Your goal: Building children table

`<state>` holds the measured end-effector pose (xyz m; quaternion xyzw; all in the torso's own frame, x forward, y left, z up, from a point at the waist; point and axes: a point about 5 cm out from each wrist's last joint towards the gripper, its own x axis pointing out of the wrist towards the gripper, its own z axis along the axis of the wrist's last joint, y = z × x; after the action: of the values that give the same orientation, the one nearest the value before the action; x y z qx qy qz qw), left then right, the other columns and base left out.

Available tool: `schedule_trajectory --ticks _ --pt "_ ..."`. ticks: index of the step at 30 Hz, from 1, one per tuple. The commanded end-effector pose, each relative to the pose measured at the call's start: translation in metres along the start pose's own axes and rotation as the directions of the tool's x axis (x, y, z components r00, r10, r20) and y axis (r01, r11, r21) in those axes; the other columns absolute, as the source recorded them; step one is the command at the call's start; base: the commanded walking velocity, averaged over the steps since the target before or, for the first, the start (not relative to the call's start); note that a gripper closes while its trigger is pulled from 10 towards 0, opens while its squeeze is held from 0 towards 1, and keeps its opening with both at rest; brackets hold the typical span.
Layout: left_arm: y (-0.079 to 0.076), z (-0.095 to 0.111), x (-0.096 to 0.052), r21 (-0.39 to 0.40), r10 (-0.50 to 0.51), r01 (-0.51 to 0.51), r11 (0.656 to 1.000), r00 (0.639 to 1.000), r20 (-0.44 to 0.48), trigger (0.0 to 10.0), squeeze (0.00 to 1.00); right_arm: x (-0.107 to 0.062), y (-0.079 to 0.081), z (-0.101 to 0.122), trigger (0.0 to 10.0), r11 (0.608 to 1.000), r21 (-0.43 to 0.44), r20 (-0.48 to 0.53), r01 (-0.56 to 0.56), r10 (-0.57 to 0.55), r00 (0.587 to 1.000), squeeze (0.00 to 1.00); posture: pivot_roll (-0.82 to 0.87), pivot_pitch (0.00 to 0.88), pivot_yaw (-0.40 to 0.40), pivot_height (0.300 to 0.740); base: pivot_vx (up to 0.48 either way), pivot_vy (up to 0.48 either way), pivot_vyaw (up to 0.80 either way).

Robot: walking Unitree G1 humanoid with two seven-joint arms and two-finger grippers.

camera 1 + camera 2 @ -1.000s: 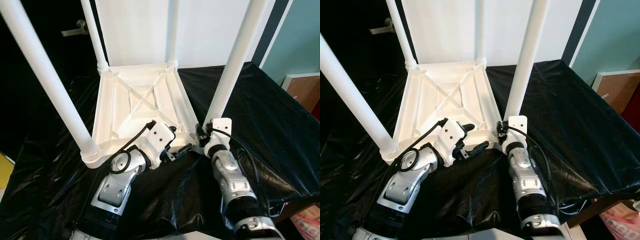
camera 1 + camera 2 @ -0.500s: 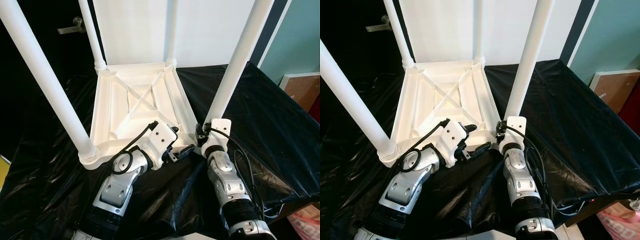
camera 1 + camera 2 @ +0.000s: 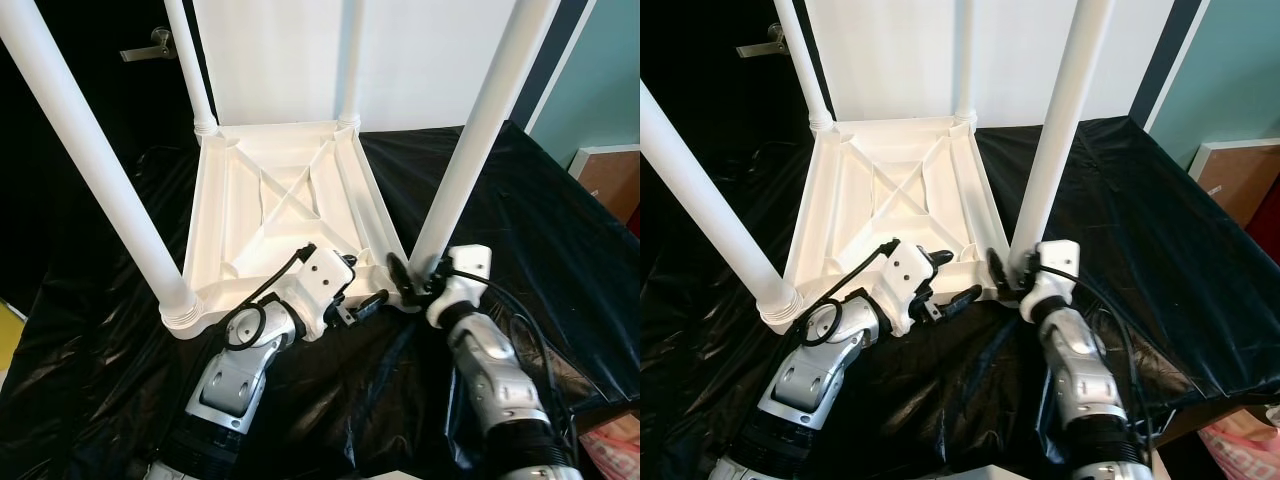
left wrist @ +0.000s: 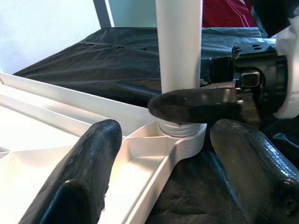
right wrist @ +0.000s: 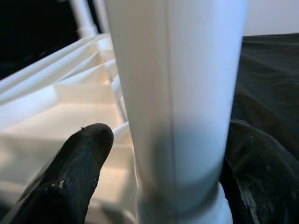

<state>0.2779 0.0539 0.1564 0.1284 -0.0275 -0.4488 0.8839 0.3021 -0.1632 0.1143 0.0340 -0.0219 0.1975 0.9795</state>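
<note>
A white children's table [image 3: 208, 225] lies upside down on a black sheet [image 3: 560, 235], its legs pointing up. My right gripper [image 3: 415, 280] is at the base of the near right leg [image 3: 470, 160], one black finger on each side of it; in the right wrist view the leg [image 5: 177, 93] stands between the fingers [image 5: 74, 177]. My left gripper [image 3: 352, 290] is open over the table's near rim beside that corner. In the left wrist view its fingers [image 4: 88, 177] straddle the rim [image 4: 140, 163], with the leg's socket [image 4: 180, 133] just beyond.
The other three legs rise at the near left [image 3: 90, 150] and at the two far corners [image 3: 190, 70]. A white panel [image 3: 280, 60] stands behind the table. A dark door with a handle [image 3: 150, 45] is at the back left, a wooden box [image 3: 610, 180] at the right.
My right wrist has swung out to the right around the near right leg, its fingers still at the leg's base. The left arm has stayed put.
</note>
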Motion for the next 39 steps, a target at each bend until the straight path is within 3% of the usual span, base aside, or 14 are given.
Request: schedule_trajectory --ticks 1,8,17,18,19,27,28,30,31,36,38,39 --pt "0.002 0.0 0.002 0.005 0.042 -0.042 0.999 0.999 0.003 10.0 0.0 0.001 -0.003 -0.001 10.0 0.998 -0.007 -0.022 -0.06 0.06 0.998 0.0 -0.02 0.0 -0.028 0.74 0.0 0.0 0.0" --pt "0.004 0.003 0.005 0.009 0.035 -0.035 0.999 0.999 0.011 10.0 0.0 0.017 -0.016 0.009 10.0 0.964 -0.144 -0.091 -0.224 0.212 0.973 0.0 -0.03 0.0 -0.016 0.74 0.0 0.0 0.0" --pt "0.006 0.006 0.007 0.015 0.041 -0.041 0.999 0.999 0.018 10.0 0.0 0.038 -0.017 0.011 10.0 0.918 -0.167 -0.191 -0.36 0.328 0.925 0.0 -0.02 0.0 -0.018 0.74 0.0 0.0 0.0" --pt "0.006 0.006 0.007 0.015 0.043 -0.043 0.999 0.999 0.019 10.0 0.0 0.039 -0.016 0.01 3.2 0.912 -0.169 -0.207 -0.374 0.338 0.918 0.0 -0.02 0.0 -0.02 0.74 0.0 0.0 0.0" --pt "0.007 0.006 0.007 0.013 0.047 -0.047 0.999 0.999 0.02 10.0 0.0 0.04 -0.017 0.008 0.0 0.907 -0.159 -0.222 -0.39 0.352 0.909 0.0 -0.01 0.0 -0.031 0.74 0.0 0.0 0.0" --pt "0.007 0.005 0.005 0.008 0.06 -0.06 0.998 0.998 0.021 10.0 0.0 0.037 -0.02 0.003 0.0 0.895 -0.152 -0.261 -0.421 0.374 0.89 0.0 -0.01 0.0 -0.034 0.74 0.0 0.0 0.0" --pt "0.006 0.005 0.005 0.004 0.06 -0.061 0.998 0.998 0.02 10.0 0.0 0.034 -0.025 0.001 2.1 0.895 -0.147 -0.272 -0.422 0.373 0.887 0.0 -0.01 0.0 -0.034 0.74 0.0 0.0 0.0" --pt "0.005 0.005 0.006 0.003 0.06 -0.06 0.998 0.998 0.021 10.0 0.0 0.033 -0.027 0.001 2.1 0.897 -0.14 -0.277 -0.419 0.371 0.886 0.0 -0.02 0.0 -0.034 0.74 0.0 0.0 0.0" --pt "0.005 0.005 0.006 0.002 0.059 -0.059 0.998 0.998 0.021 10.0 0.0 0.032 -0.029 0.0 10.0 0.898 -0.135 -0.281 -0.42 0.372 0.885 0.0 -0.02 0.0 -0.034 0.74 0.0 0.0 0.0" --pt "0.005 0.005 0.007 0.0 0.057 -0.057 0.998 0.998 0.022 10.0 0.0 0.032 -0.03 0.0 10.0 0.911 -0.125 -0.272 -0.392 0.349 0.897 0.0 -0.02 0.0 -0.035 0.74 0.0 0.0 0.0" --pt "0.005 0.005 0.008 -0.001 0.056 -0.056 0.998 0.998 0.022 10.0 0.0 0.032 -0.03 -0.001 10.0 0.926 -0.128 -0.272 -0.356 0.312 0.91 0.0 -0.03 0.0 -0.036 0.74 0.0 0.0 0.0" --pt "0.005 0.005 0.008 -0.004 0.056 -0.056 0.998 0.998 0.023 10.0 0.0 0.033 -0.031 -0.003 10.0 0.948 -0.158 -0.27 -0.278 0.229 0.935 0.0 -0.03 0.005 -0.04 0.74 0.0 0.0 0.0"
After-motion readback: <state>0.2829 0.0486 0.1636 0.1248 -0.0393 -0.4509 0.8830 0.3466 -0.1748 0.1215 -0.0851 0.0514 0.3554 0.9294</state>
